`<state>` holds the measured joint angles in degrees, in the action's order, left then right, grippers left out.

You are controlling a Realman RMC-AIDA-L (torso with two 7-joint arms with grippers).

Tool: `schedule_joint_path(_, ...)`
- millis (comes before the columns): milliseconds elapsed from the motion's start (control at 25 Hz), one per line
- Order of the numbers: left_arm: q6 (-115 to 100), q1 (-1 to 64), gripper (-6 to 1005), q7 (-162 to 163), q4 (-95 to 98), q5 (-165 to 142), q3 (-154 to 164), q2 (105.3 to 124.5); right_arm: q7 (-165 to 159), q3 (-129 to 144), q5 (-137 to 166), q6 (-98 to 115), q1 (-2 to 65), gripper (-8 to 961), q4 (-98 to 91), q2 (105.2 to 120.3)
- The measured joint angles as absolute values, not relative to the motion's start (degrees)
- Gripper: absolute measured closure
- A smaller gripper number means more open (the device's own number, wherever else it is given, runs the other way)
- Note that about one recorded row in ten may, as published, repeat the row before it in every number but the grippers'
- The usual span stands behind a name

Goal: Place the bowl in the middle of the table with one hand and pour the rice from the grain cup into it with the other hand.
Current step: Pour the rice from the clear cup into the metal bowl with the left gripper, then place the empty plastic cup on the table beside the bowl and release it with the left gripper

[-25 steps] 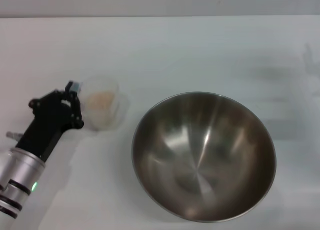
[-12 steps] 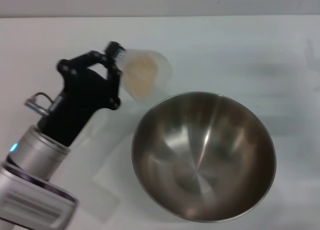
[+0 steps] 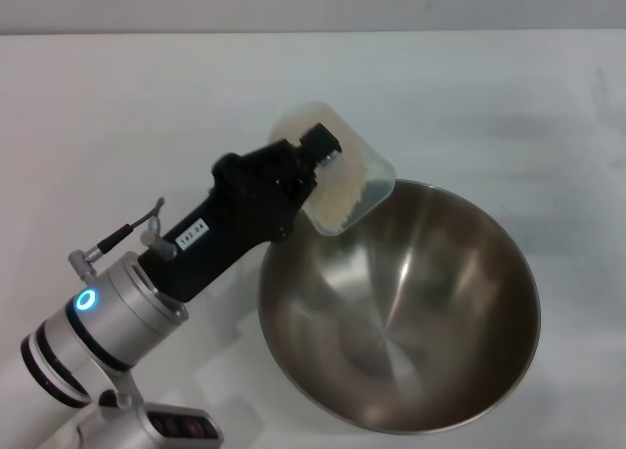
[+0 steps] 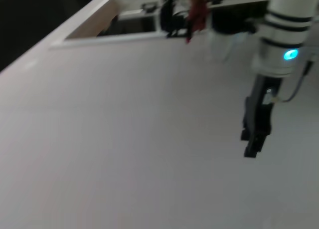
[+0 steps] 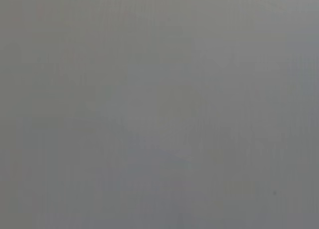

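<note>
While tipping the cup [image 3: 337, 160] over the upper left rim of the bowl [image 3: 411, 312], clamping it by the side in the left gripper [image 3: 311, 163], fingers [image 3: 319, 138] closed tight on the plastic. Carrying the rice [image 3: 342, 200] still short of the lowered lip, none seemingly lying in the bowl yet. Resting the bowl at lower centre-right of the head view on the white tabletop [image 3: 147, 107]. Hanging the right gripper [image 4: 256, 134] above the tabletop at the right of the left wrist view, well away from the work; open or closed, impossible to tell. For pouring well, probably: shifting the lip further inward past the rim, rolling the wrist slowly, avoiding knocking the steel edge, holding the grip firm throughout.
</note>
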<state>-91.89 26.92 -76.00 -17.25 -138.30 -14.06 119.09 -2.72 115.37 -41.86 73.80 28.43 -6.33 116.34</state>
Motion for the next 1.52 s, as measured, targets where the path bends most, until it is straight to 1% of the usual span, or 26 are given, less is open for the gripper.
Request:
schedule_joint_path(360,-91.3,27.1,962,-91.8,-16.3,-141.8,-13.9,119.16,-0.1,115.4,-41.7,73.7,29.3,436,-4.2,116.24)
schedule_joint_path(960,-89.9,26.0,955,-107.8,-16.9,-143.3,-13.8,119.07,0.2,115.4,-41.7,73.6,29.0,436,-4.1,116.36)
schedule_joint_path(1520,-89.6,25.4,949,-110.5,-17.6,-144.3,-13.9,119.07,-0.3,115.4,-41.7,73.6,28.7,435,-4.4,116.37)
